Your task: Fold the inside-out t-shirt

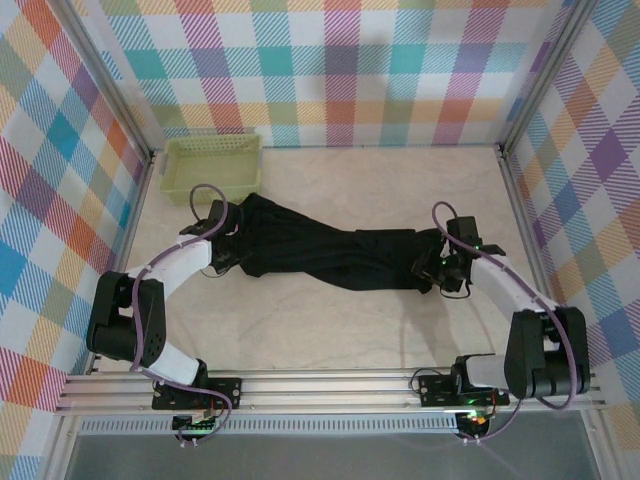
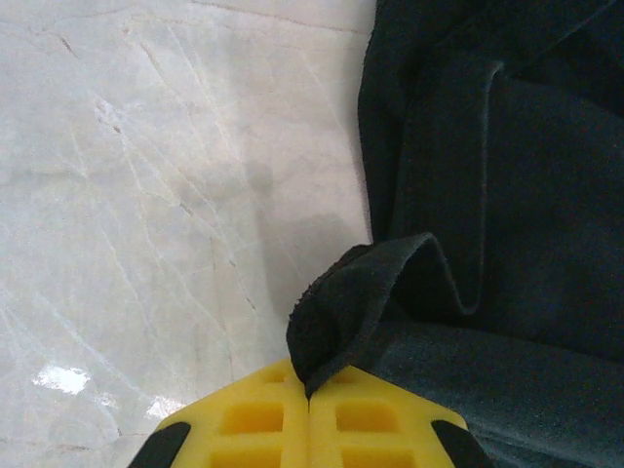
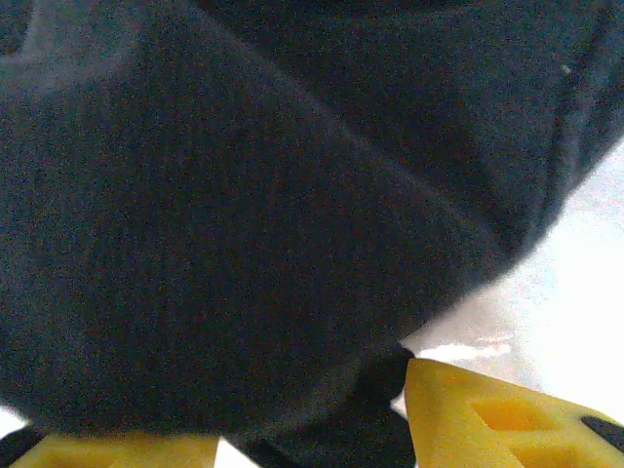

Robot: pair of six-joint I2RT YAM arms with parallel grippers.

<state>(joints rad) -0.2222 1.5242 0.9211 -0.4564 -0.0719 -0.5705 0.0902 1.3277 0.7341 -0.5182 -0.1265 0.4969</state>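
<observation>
Two ends of shirt (image 1: 330, 255) spread between my arms. My left gripper (image 2: 309, 409) clamped on fold; my right gripper (image 3: 307, 414) jaws apart, cloth loose between. Regrip deeper before lifting.

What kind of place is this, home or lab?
Probably a robot test cell, not a home: plaid panels on aluminium framing enclose a marble-look table, with robot arms handling a black t-shirt.

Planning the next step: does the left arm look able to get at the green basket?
Probably yes: the basket sits just beyond the left fingers, nothing between, but they are clamped on the shirt.
</observation>
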